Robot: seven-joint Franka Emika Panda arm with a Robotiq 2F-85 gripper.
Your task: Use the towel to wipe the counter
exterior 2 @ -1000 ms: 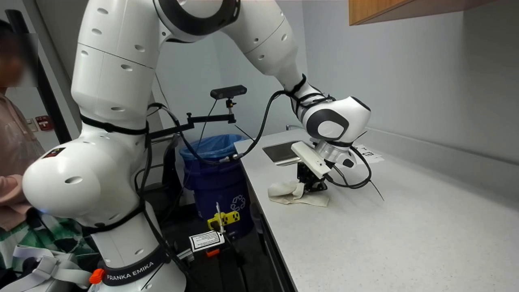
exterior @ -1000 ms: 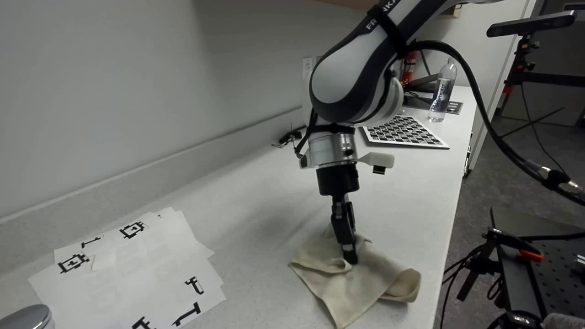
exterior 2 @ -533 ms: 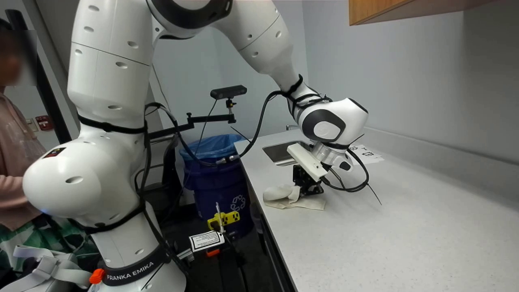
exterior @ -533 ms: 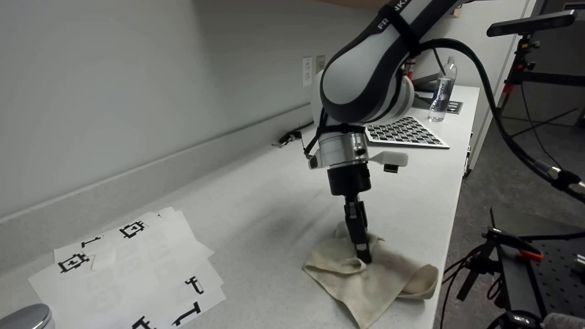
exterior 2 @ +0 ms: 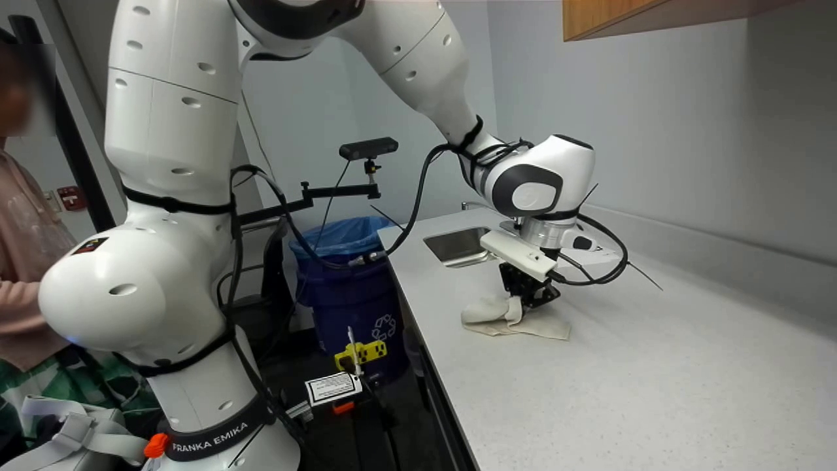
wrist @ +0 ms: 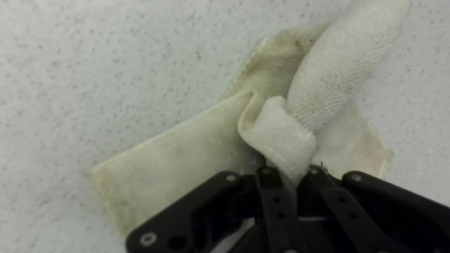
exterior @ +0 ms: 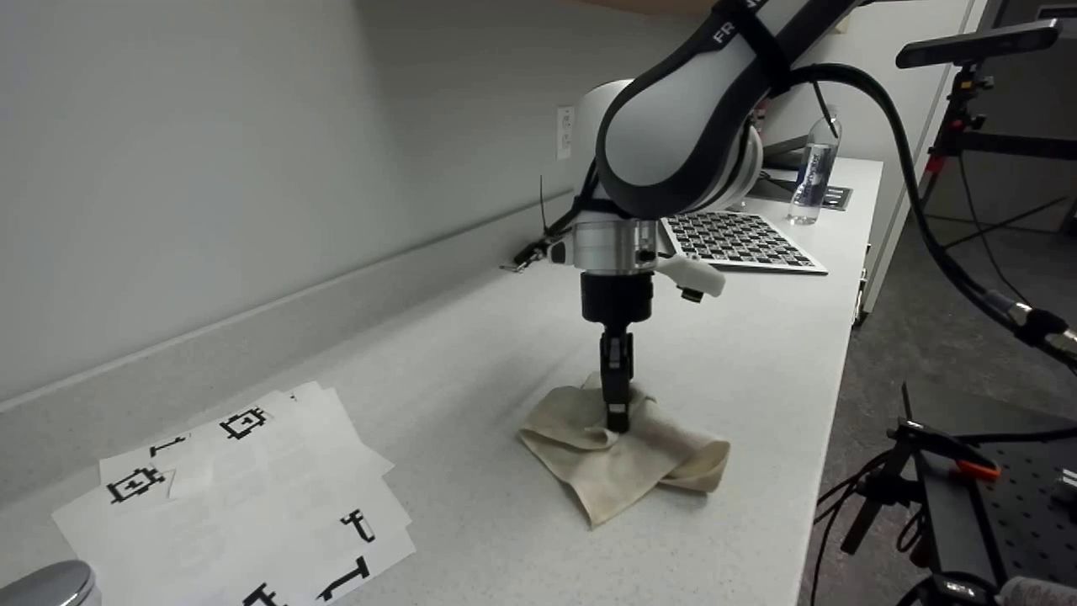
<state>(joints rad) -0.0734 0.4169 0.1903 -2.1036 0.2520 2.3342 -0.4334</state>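
A beige towel [exterior: 606,475] lies crumpled and partly folded on the white speckled counter [exterior: 471,522]. It also shows in an exterior view [exterior 2: 546,325] and in the wrist view [wrist: 197,151]. My gripper [exterior: 618,417] points down onto the middle of the towel. In the wrist view its fingers [wrist: 291,175] are closed on a raised fold of the towel. The rest of the towel spreads out flat around the fingers and rests on the counter. The fingertips [exterior 2: 533,307] are partly hidden by the towel.
Papers with black marks [exterior: 252,488] lie beside the wall. A checkered board [exterior: 740,240] and a water bottle [exterior: 814,172] stand farther along the counter. A sink [exterior 2: 461,247] is set into the counter. The counter's front edge [exterior 2: 428,366] drops to the floor. A wooden cabinet [exterior 2: 608,16] hangs above.
The gripper and towel first slid toward the counter's front edge, then back away from it toward the wall. The gripper now stands more upright. The grip on the towel looks unchanged.
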